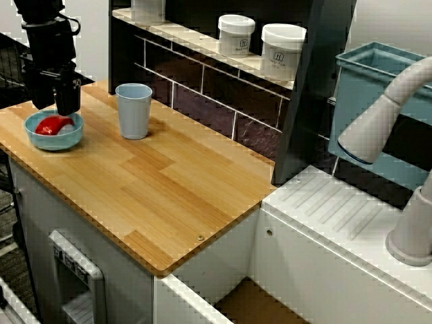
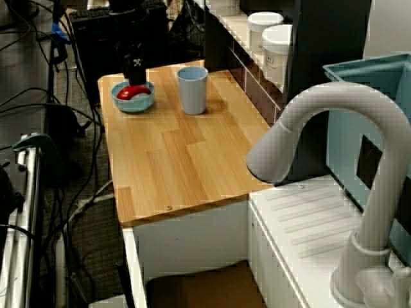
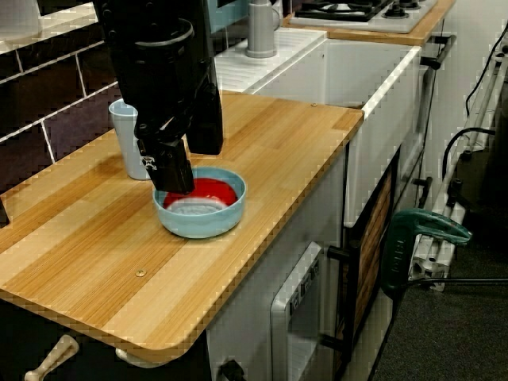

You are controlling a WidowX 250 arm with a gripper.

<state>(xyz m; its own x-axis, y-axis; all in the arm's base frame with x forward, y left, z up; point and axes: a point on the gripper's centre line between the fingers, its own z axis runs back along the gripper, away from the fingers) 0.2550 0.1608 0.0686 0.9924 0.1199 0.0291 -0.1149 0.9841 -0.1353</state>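
Gripper (image 1: 67, 108) down just above blue bowl (image 1: 42, 139) at left end of counter (image 1: 169, 182), tips at red object (image 1: 47, 125); blue cup (image 1: 133, 111) just right; can't tell if fingers are spread or pinching

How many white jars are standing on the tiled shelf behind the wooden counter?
2 for certain: a first lidded jar and a second lidded jar beside it. A white container farther along the shelf is cropped, perhaps a third.
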